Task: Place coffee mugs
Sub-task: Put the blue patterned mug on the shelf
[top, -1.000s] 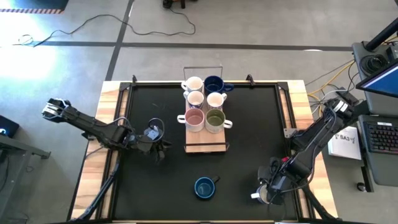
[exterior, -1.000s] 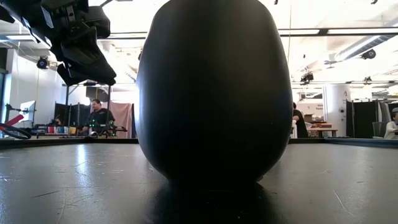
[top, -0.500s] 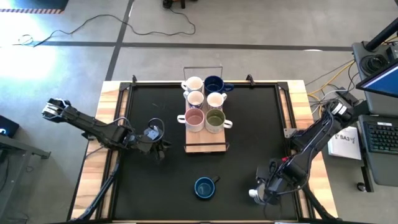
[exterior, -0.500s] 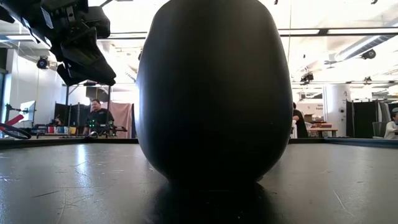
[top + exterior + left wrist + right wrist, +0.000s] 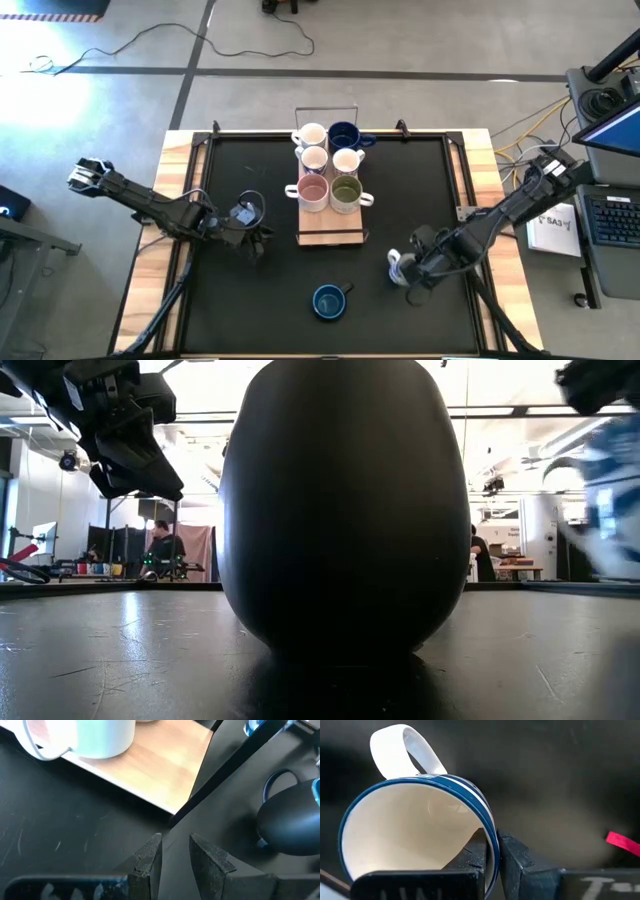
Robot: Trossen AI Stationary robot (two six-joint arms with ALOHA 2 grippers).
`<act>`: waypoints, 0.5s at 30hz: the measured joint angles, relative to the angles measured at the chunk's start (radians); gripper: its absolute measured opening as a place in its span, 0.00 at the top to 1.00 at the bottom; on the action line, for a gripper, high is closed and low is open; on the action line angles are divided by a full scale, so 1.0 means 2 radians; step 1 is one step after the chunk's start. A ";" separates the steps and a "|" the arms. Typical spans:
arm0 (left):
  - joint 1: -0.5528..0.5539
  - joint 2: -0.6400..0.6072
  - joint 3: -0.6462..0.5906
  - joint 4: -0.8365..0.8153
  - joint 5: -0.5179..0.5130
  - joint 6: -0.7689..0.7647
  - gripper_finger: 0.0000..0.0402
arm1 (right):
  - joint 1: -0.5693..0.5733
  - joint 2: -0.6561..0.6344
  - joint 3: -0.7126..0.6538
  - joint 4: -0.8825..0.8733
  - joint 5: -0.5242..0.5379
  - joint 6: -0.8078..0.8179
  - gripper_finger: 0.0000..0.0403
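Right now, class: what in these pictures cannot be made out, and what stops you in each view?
- Low view: the dark blue mug blocks the wooden tray and its mugs.
- Low view: the white mug, right edge, is motion-blurred and cut off.
- High view: the right gripper is too small to show its grip.

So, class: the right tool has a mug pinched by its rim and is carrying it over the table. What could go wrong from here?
1. The right tool holds the mug only by a thin pinch on its rim, so it might swing or slip out.
2. The blue mug stands loose below the tray; a low carry could knock it.
3. Six mugs already crowd the tray's far end, so setting down may bump them.
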 joint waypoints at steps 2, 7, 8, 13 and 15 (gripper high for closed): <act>0.000 0.000 0.000 -0.011 0.000 0.000 0.80 | -0.019 -0.001 0.000 0.001 0.011 0.008 0.96; 0.000 0.000 0.000 -0.031 0.000 0.010 0.80 | -0.067 0.005 -0.002 -0.010 0.010 0.007 0.93; 0.000 0.000 0.000 -0.032 0.000 0.017 0.80 | -0.077 0.007 -0.003 -0.013 0.009 0.000 0.93; 0.000 0.000 0.000 -0.037 0.000 0.047 0.80 | -0.121 0.014 -0.005 -0.032 -0.006 -0.050 0.93; 0.000 0.000 0.000 -0.037 0.000 0.049 0.80 | -0.133 0.014 -0.005 -0.031 -0.005 -0.078 0.93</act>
